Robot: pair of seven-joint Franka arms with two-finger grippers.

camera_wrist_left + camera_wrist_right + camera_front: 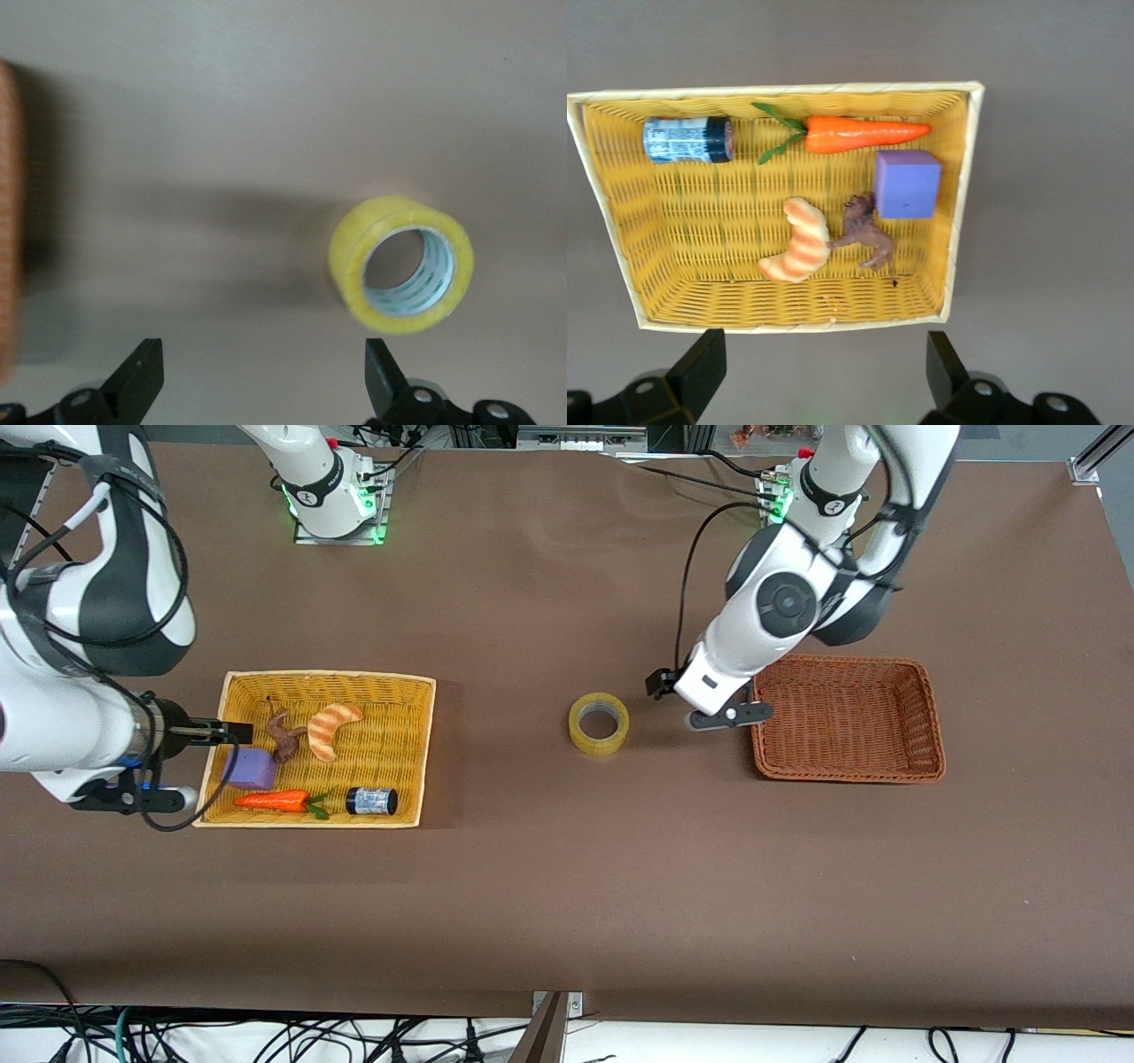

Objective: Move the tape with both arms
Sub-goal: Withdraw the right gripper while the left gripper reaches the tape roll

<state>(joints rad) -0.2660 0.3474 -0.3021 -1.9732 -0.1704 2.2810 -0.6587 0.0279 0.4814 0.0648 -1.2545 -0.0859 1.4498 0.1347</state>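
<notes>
Tape [599, 724] lies flat on the bare table [567, 886] between yellow basket [416, 753] and brown basket [921, 726], not gripped. My left gripper [709, 701] hangs just beside it, fingers spread, empty. My right gripper [226, 732] is over the yellow basket's edge, open, moving. Pickup and drop into brown basket left

A: Where did the front camera sit?
B: High up across the table [567, 886], facing both robots and looking down on all of it.
A: And the left wrist camera?
B: It looked down past the left gripper [266, 381], close to the tape [400, 264]. The front view showed that tape [599, 724] too.
A: The right one?
B: It looked down past the right gripper [824, 376] onto the yellow basket [961, 204], which the front view [425, 753] shared.
</notes>
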